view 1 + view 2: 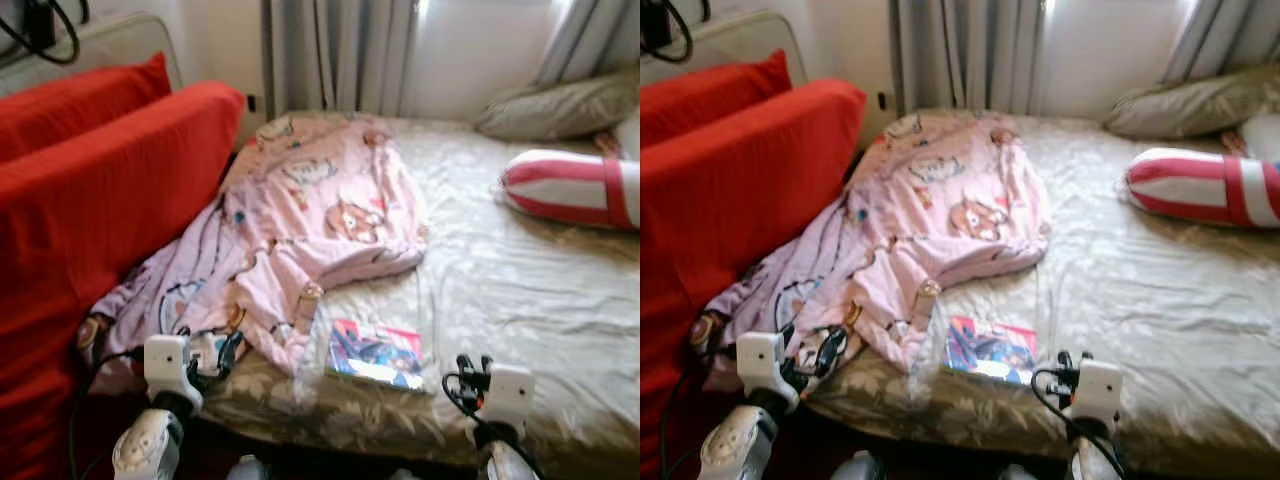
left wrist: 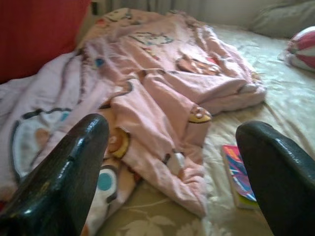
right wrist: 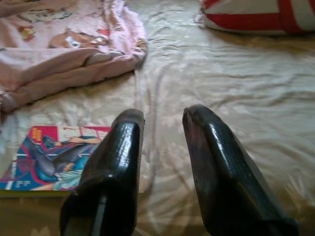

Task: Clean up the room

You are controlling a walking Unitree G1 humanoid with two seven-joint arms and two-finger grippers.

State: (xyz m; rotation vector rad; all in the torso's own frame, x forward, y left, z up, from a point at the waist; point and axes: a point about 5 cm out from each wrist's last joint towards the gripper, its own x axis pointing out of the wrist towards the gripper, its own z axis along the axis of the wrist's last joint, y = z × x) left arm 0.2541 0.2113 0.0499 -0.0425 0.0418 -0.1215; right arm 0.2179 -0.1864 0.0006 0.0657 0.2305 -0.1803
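Pink cartoon-print blanket (image 1: 300, 230), soft and rumpled, lies heaped on the bed (image 1: 520, 320) against one red sofa (image 1: 90, 200). I see one glossy comic book (image 1: 376, 354) flat on the beige floral sheet just beside the blanket's lower edge; its cover text is too blurred to read. Two pillows: one red-and-white striped (image 1: 570, 188), one olive (image 1: 560, 108). Left pincer (image 2: 172, 162) fingers wide apart near the blanket. Right pincer (image 3: 162, 147) slightly parted, beside the book.

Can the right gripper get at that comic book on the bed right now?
Probably yes. The right gripper hangs just beside the comic book, fingers apart, with bare bedsheet between them.
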